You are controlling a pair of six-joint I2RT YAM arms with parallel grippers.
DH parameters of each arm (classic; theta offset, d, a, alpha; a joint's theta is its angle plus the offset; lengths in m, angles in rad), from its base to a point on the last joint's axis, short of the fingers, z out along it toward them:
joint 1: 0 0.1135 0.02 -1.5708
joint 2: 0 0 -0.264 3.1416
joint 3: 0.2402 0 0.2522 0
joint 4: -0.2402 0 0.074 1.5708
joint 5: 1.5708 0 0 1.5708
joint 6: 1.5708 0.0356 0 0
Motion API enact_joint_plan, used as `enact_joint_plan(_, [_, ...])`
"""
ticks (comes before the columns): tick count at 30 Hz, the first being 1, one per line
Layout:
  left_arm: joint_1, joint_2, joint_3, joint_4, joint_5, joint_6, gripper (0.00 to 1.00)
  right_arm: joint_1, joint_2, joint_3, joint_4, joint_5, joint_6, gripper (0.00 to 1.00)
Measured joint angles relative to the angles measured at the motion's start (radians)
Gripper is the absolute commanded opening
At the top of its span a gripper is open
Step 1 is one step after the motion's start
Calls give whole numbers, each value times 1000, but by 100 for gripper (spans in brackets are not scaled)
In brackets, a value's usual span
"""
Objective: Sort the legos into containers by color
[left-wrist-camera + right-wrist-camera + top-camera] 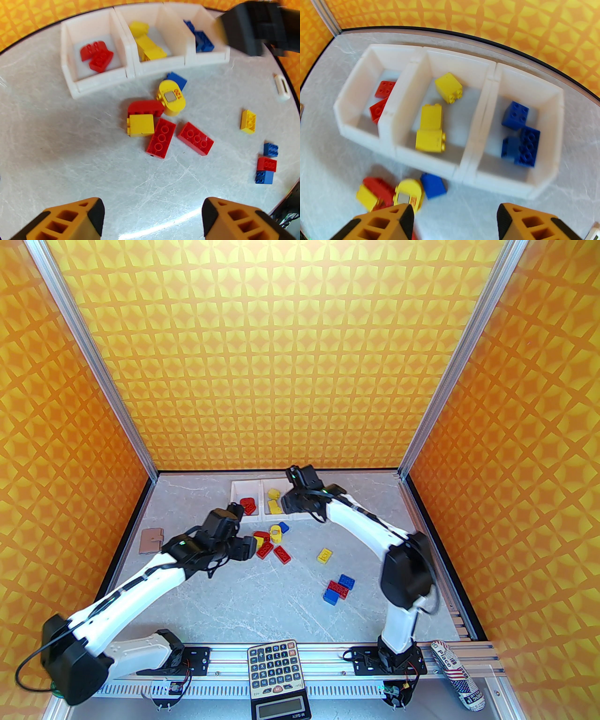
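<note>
From above, the left gripper (247,547) is seen low beside a cluster of bricks (274,544). The right gripper (290,502) is held over the bins (241,485) behind that cluster, and other bricks (340,589) lie well apart to the right. In the left wrist view the left gripper's jaws are spread wide with nothing between them. An oblong red brick (161,138) is met straight ahead, its long axis pointing nearly away from the fingers, so a grip across its short width is judged the likeliest. The red bin (100,80) lies ahead and to the left. In the right wrist view the right gripper's jaws are likewise parted and empty. A blue brick (433,186) lies ahead-left, just before the middle bin (426,161), and the blue bin (499,185) ahead-right.
</note>
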Motion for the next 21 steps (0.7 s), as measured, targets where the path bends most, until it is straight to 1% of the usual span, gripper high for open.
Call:
enact_joint_plan(5, [-13, 94, 0, 30, 0, -11, 72, 0, -113, -142, 19, 10, 2, 65])
enact_joint_plan(9, [-48, 177, 3, 53, 19, -40, 74, 0, -170, -224, 22, 27, 12, 66])
enact_joint_plan(14, [-74, 284, 26, 83, 40, -117, 74, -1, -235, -303, 25, 42, 32, 66])
enact_joint_plan(21, [-113, 416, 73, 134, 52, -221, 75, -8, -285, -362, 34, 54, 47, 66])
